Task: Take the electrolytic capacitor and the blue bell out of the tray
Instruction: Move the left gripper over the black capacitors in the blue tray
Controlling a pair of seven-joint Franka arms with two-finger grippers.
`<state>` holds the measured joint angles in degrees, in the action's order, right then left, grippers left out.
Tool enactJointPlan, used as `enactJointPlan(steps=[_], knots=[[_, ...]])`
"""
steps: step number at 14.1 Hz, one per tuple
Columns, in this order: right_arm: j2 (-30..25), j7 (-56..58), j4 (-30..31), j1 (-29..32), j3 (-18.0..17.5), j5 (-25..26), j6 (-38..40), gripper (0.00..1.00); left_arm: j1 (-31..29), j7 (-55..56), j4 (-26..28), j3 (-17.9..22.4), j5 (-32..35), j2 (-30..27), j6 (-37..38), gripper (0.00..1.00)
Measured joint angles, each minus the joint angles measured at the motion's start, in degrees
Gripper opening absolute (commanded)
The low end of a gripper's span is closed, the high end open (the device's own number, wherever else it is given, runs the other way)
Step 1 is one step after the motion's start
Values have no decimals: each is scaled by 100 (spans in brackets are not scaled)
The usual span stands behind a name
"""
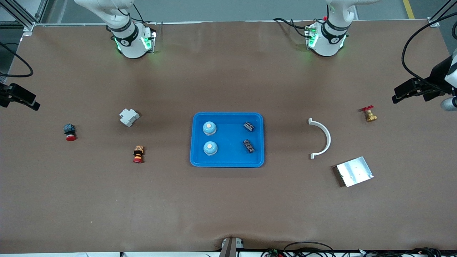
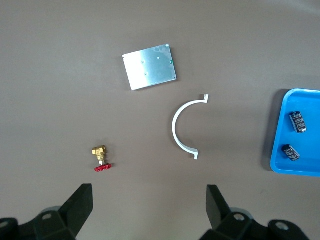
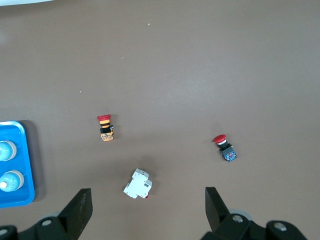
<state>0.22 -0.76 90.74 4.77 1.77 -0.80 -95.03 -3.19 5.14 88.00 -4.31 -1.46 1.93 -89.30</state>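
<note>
A blue tray (image 1: 228, 116) sits mid-table. In it are two light blue bells (image 1: 209, 128) (image 1: 210, 148) toward the right arm's end and two dark capacitors (image 1: 249, 126) (image 1: 249, 146) toward the left arm's end. The capacitors (image 2: 298, 121) show in the left wrist view, the bells (image 3: 6, 150) in the right wrist view. My left gripper (image 2: 150, 192) is open and empty, high over bare table by the brass valve. My right gripper (image 3: 148, 195) is open and empty, high over the table by the white breaker.
Toward the right arm's end lie a white breaker (image 1: 129, 117), a red push button (image 1: 70, 132) and an orange-and-red button (image 1: 138, 154). Toward the left arm's end lie a white arc (image 1: 321, 137), a metal plate (image 1: 354, 171) and a brass valve (image 1: 369, 114).
</note>
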Motion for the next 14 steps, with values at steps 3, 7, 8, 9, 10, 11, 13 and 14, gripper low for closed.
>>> enactJointPlan(steps=[3, 7, 8, 9, 10, 11, 13, 14], knots=[[-3, 0, 0, 0, 3, -5, 1, 100, -2, 5, 0, 0, 0, 1, 0, 100], [-3, 0, 0, 0, 6, -7, 1, 100, -5, 15, 0, 4, 0, 2, -6, 100], [-3, 0, 0, 0, 6, -7, 1, 100, 8, 25, 0, -2, 0, 7, -8, 100], [-3, 0, 0, 0, 7, -7, 1, 100, 30, 34, 0, -20, 2, 18, -8, 100], [-3, 0, 0, 0, 8, -7, 1, 100, 74, 66, 0, -65, 5, 31, -10, 100], [-3, 0, 0, 0, 9, -8, 1, 100, 136, 225, 1, -137, 5, 43, -11, 100], [-3, 0, -1, 0, 10, -9, 1, 100, 247, 904, 3, -391, 6, 76, -13, 100], [-3, 0, -2, 0, 11, -9, 1, 100, 304, 1297, 8, -571, 6, 122, -19, 100]])
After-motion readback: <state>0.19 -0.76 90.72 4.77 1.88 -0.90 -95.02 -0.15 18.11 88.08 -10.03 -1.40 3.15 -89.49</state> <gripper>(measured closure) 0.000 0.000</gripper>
